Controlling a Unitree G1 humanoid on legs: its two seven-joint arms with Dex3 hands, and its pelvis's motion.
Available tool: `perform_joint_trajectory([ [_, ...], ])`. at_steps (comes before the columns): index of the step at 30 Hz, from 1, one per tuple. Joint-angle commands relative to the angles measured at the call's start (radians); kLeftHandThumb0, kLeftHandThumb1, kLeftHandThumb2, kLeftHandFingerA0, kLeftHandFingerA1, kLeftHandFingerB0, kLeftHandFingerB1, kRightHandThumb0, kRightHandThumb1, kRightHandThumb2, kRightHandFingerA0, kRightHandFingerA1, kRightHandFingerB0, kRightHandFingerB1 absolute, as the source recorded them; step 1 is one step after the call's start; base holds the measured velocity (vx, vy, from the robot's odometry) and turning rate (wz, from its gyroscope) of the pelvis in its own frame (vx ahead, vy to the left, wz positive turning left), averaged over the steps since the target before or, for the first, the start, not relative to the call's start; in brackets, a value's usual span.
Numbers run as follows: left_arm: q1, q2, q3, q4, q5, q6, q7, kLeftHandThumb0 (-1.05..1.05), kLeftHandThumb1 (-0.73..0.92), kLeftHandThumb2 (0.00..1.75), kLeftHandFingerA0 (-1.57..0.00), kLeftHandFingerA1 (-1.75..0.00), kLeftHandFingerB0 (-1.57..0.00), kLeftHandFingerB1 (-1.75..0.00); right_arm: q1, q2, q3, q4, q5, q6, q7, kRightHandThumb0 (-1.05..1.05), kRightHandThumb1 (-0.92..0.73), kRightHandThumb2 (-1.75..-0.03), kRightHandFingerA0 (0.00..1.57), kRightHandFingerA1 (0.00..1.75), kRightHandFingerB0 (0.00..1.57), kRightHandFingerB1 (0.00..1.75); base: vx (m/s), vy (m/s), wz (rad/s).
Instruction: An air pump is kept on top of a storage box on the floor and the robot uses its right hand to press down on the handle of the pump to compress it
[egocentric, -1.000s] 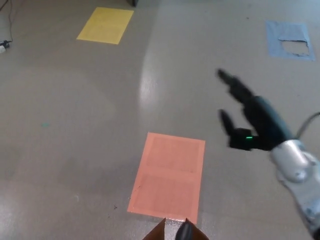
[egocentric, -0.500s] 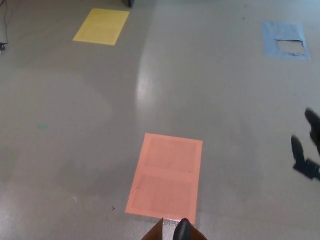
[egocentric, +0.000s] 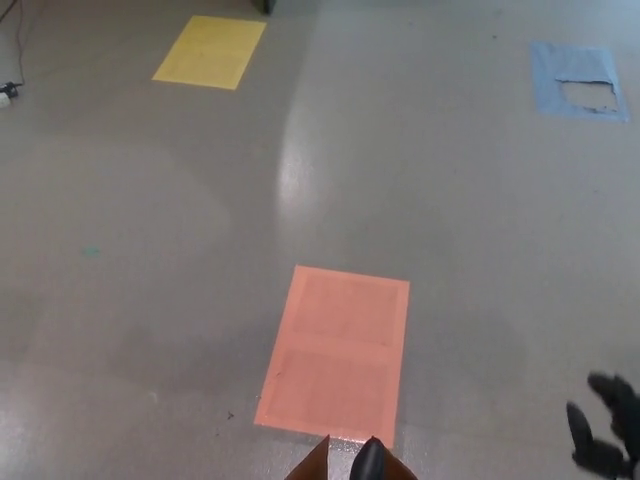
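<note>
Right hand (egocentric: 608, 430) at 4 o'clock frame edge, fingers (egocentric: 580, 425) spread apart, holding nothing, touching nothing. Left hand out of view. Pump handle (egocentric: 368, 462) at 6 o'clock, dark tip only; brown box corner (egocentric: 315, 466) beside it. Orange floor patch (egocentric: 336, 350) just above.

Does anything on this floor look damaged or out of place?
Yes. The blue floor patch at top right is torn, with a ragged hole showing grey floor through it. The yellow patch and orange patch look intact.
</note>
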Motion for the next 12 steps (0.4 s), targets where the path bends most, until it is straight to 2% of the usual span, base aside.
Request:
perform_joint_trajectory([
  [1,0.009,0.018,0.006,0.0,0.003,-0.011,0.012,-0.83,0.92,0.75,-0.16,-0.33,-0.1,-0.27,0.009,-0.028,0.057,0.061,-0.05,0.142,0.096,-0.74,-0.89,-1.15,0.01,0.24,0.0,0.17,0.0,0.0,0.0],
  [2,0.007,0.018,0.004,0.002,0.005,-0.01,0.01,-0.82,0.92,0.76,-0.15,-0.32,-0.1,-0.27,-0.001,-0.025,0.075,0.06,-0.058,0.145,0.101,-0.78,-0.87,-1.12,0.07,0.27,0.06,0.18,0.0,0.0,0.0],
  [3,0.0,0.018,0.002,0.002,0.007,-0.009,0.008,-0.84,0.82,1.16,-0.11,-0.45,0.0,-0.35,-0.006,-0.025,0.08,0.059,-0.057,0.148,0.102,-0.8,-0.88,-1.13,0.06,0.26,0.05,0.15,0.0,0.0,0.0],
  [5,-0.005,0.018,0.0,0.001,0.008,-0.011,0.003,-0.84,0.83,1.16,-0.14,-0.47,0.0,-0.36,-0.015,-0.018,0.081,0.057,-0.047,0.151,0.099,-0.78,-0.87,-1.12,0.05,0.24,0.05,0.16,0.0,0.0,0.0],
  [6,-0.005,0.021,-0.004,0.001,0.012,-0.01,0.004,-0.35,0.53,1.12,0.0,-0.49,0.0,-0.49,-0.019,-0.012,0.087,0.054,-0.049,0.152,0.095,-0.78,-0.87,-1.12,0.05,0.23,0.04,0.16,0.0,0.0,0.0],
  [9,-0.01,0.021,-0.012,-0.001,0.02,-0.001,0.014,-0.36,0.52,1.12,0.0,-0.49,0.0,-0.48,-0.023,-0.012,0.096,0.048,-0.051,0.143,0.099,-0.78,-0.87,-1.12,0.05,0.25,0.05,0.16,0.0,0.0,0.0],
  [10,-0.012,0.022,-0.014,-0.001,0.021,0.0,0.012,-0.84,0.9,0.75,-0.15,-0.32,-0.11,-0.28,-0.021,-0.015,0.095,0.047,-0.048,0.14,0.101,-0.76,-0.87,-1.12,0.04,0.24,0.03,0.16,0.0,0.0,0.0],
  [11,-0.013,0.021,-0.015,0.0,0.02,-0.002,0.006,-0.82,0.81,1.15,-0.11,-0.46,0.0,-0.37,-0.016,-0.02,0.093,0.046,-0.046,0.137,0.102,-0.77,-0.86,-1.11,0.07,0.28,0.06,0.17,0.0,0.0,0.0],
  [12,-0.013,0.02,-0.015,0.001,0.019,-0.003,0.005,-0.82,0.81,1.15,-0.11,-0.46,0.0,-0.37,-0.013,-0.022,0.092,0.046,-0.045,0.135,0.102,-0.77,-0.86,-1.11,0.07,0.28,0.06,0.17,0.0,0.0,0.0],
])
